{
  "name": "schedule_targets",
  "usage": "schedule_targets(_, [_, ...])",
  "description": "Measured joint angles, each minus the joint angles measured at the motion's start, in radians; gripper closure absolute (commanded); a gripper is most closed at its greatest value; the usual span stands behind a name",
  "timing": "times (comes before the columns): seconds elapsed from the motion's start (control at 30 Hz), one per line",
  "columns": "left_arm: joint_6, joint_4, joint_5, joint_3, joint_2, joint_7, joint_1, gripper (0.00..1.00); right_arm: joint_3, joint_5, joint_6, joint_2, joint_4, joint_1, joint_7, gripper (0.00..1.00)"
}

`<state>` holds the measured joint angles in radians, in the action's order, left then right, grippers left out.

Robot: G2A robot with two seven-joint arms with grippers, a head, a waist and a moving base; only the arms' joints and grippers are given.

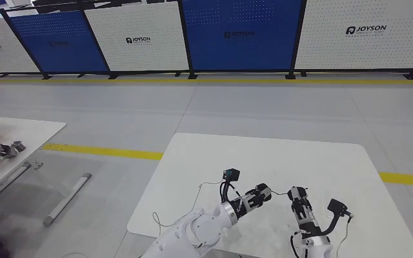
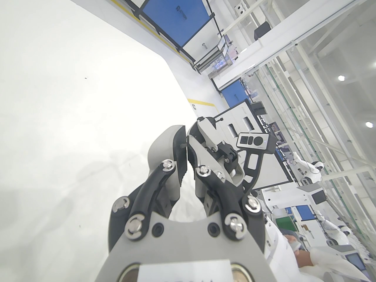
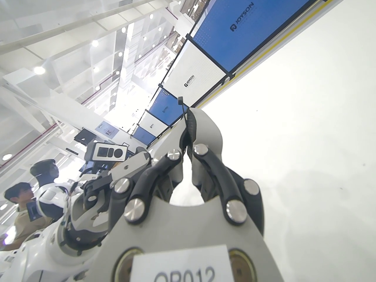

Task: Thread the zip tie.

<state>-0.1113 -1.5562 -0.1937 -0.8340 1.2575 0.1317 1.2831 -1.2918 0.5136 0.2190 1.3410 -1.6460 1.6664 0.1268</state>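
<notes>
A thin black zip tie point(image 1: 279, 192) spans the small gap between my two grippers over the middle of the white table point(image 1: 258, 155). My right gripper point(image 3: 191, 118) is shut on the tie point(image 3: 181, 104), whose small square head pokes out past the fingertips. My left gripper point(image 2: 185, 142) is shut too, with a tiny dark bit of strap pinched at its tips. From above, the left gripper point(image 1: 264, 191) and the right gripper point(image 1: 297, 191) sit close together, tips almost facing. The right gripper point(image 2: 202, 132) stands just to the right of the left one.
The table's far and middle parts are bare white. Yellow floor lines and blue and white partition panels point(image 1: 242, 32) lie beyond it. A second table point(image 1: 26, 129) stands at far left, with a pale bar point(image 1: 68, 197) on the floor beside it.
</notes>
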Motion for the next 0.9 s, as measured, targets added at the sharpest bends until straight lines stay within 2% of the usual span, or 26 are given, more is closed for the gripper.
schedule_targets(0.9, [0.0, 0.0, 0.0, 0.0, 0.0, 0.0, 0.0, 1.0, 0.01, -0.029, 0.018, 0.002, 0.02, -0.012, -0.02, 1.0])
